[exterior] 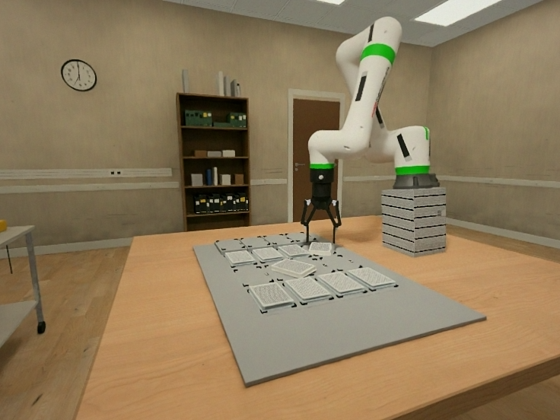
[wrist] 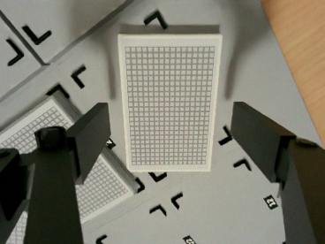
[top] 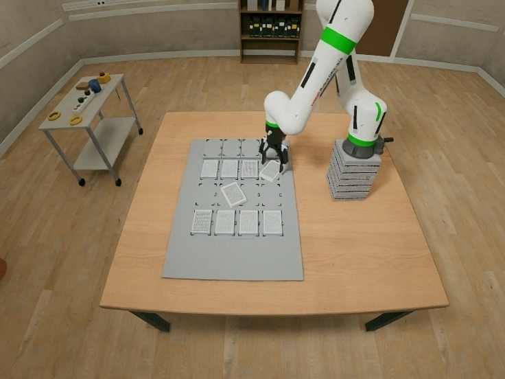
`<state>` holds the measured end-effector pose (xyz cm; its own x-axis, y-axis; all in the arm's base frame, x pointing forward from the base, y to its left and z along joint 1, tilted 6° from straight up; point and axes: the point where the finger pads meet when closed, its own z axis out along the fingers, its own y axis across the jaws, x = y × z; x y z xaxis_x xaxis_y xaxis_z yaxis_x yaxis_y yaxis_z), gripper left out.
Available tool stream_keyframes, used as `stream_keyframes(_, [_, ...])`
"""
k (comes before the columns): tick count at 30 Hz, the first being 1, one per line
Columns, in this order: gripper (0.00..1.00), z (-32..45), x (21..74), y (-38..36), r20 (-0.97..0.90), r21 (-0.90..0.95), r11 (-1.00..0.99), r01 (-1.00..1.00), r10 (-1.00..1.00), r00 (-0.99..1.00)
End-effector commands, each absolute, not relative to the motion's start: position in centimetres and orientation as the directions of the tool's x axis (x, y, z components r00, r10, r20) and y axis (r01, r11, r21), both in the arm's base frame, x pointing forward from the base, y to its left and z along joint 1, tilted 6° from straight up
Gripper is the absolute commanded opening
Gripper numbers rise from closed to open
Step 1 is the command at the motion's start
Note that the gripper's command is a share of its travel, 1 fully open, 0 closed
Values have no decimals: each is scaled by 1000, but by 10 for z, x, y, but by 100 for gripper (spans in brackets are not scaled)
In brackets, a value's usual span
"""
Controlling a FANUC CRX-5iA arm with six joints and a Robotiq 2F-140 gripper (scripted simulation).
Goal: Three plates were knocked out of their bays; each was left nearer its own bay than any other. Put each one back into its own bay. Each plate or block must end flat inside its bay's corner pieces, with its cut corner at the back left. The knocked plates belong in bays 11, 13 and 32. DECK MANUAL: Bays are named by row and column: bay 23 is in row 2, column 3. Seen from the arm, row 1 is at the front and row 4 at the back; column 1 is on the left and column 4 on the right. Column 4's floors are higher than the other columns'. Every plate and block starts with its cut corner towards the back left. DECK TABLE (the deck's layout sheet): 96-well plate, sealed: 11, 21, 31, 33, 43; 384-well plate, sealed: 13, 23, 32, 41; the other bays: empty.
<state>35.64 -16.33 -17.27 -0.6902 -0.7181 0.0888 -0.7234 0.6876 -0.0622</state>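
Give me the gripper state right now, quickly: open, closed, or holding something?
Gripper: open, holding nothing; its fingers straddle the knocked-out, skewed 384-well plate without touching it.

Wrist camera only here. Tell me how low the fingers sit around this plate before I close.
Observer: In the exterior view the open gripper has its fingertips about level with the plate, one on each side.
Operator: Find me any other loose plate.
Observer: The top view shows a second plate lying skewed across bay markers in the middle of the deck.
Operator: Report the rest of the deck.
Observer: Four seated plates fill the line of bays on the near side of that skewed one, all square in their corner pieces.
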Motion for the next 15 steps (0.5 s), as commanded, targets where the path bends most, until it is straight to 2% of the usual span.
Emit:
stream_keyframes(1, [70,-177,357,-164,88,-64,687,-724,-718,-690])
stream_keyframes(15, [70,-179,357,-164,88,-64,687,-724,-718,-690])
